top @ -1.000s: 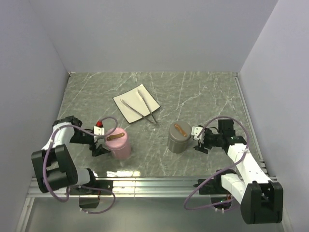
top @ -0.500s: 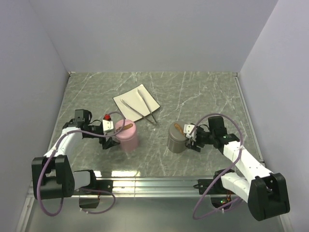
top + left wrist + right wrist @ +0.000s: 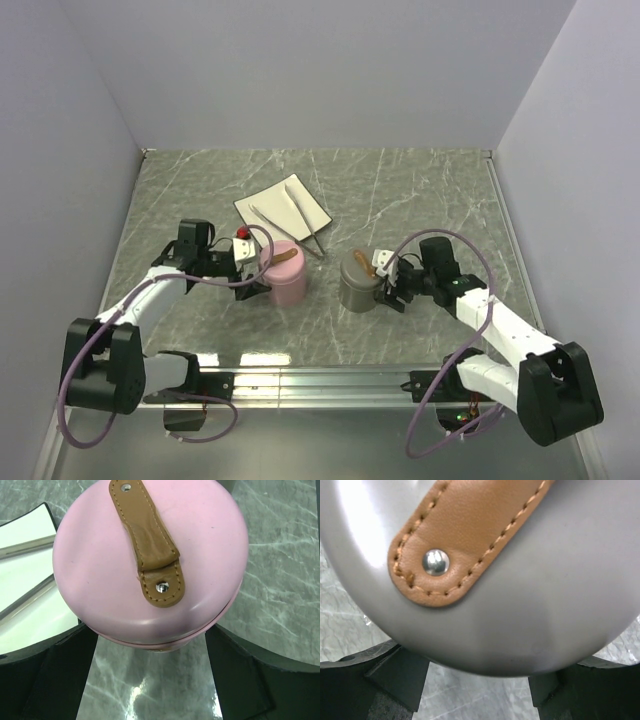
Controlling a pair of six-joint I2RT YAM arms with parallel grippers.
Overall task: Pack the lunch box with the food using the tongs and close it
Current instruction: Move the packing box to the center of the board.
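Observation:
A pink lunch box (image 3: 288, 280) with a brown strap on its lid stands on the marble table, and my left gripper (image 3: 270, 277) is open at its sides. In the left wrist view its lid (image 3: 150, 555) fills the frame, a finger on each side. A grey lunch box (image 3: 355, 285) with the same kind of strap stands the same way at my right gripper (image 3: 380, 284), and its lid (image 3: 530, 580) fills the right wrist view. The silver tongs (image 3: 298, 226) lie on the white square plate (image 3: 262, 212) behind both boxes. No food shows.
The plate's corner (image 3: 22, 610) and the tongs (image 3: 27, 547) show just left of the pink box in the left wrist view. Grey walls close the table on three sides. A metal rail (image 3: 320, 378) runs along the near edge between the arm bases.
My left gripper has moved the pink box right and away from me, toward the plate. My right gripper has shifted the grey box slightly left. The two boxes now stand closer together.

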